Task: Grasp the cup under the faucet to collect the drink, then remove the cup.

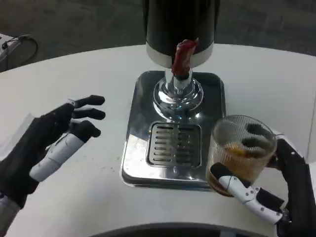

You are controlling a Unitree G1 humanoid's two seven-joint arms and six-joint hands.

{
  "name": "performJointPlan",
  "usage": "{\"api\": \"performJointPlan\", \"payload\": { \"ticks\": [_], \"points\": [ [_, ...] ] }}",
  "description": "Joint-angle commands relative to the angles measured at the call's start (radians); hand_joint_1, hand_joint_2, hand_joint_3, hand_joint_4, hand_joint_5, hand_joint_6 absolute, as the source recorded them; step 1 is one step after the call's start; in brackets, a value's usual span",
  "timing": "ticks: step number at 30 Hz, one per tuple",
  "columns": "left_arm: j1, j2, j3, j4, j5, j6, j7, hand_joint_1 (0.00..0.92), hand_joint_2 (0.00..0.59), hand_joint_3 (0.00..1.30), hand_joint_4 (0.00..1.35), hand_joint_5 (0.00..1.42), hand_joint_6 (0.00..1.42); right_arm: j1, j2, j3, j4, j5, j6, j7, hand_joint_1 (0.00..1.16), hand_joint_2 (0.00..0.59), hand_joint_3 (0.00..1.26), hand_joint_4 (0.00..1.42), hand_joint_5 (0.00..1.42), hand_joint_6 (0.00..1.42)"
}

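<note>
Head view: right hand (276, 190) grips the ribbed glass cup (240, 150) holding amber drink, at the drip tray's (143, 163) right front edge, off the grate (175, 144) under the red faucet lever (183, 57). Left hand (52, 143) hovers spread, holding nothing.

You had the right robot hand (276, 190) wrapped around the glass cup (240, 152) of amber drink, held just right of the chrome drip tray (143, 163) and off its grille, below the red faucet (183, 57), while your left robot hand (52, 143) hovered open-fingered over the white bench (89, 197).
</note>
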Motion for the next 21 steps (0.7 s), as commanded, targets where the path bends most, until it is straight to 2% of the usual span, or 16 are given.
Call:
{"api": "performJointPlan", "payload": {
  "ticks": [1,9,14,21],
  "points": [
    [0.046,0.002,-0.023,0.012,0.061,-0.012,0.025,0.000,0.018,0.30,0.32,0.44,0.32,0.031,0.012,0.033,-0.065,-0.009,-0.020,0.013,0.79,0.238,0.68,0.80,0.86,0.40],
    [0.089,0.029,-0.094,-0.065,0.177,0.010,0.005,0.000,0.022,0.24,0.21,0.29,0.22,0.053,-0.005,0.046,-0.124,0.001,-0.027,0.069,0.79,0.238,0.69,0.81,0.86,0.40],
    [0.126,0.029,-0.123,-0.120,0.211,0.001,0.007,0.000,0.029,0.22,0.19,0.27,0.20,0.062,-0.020,0.037,-0.149,0.019,-0.031,0.106,0.79,0.238,0.69,0.81,0.87,0.40],
    [0.176,0.044,-0.123,-0.171,0.243,-0.009,0.011,0.000,0.028,0.21,0.16,0.23,0.18,0.103,-0.076,0.028,-0.231,0.021,-0.044,0.171,0.79,0.238,0.69,0.81,0.87,0.40]
  ]
}}
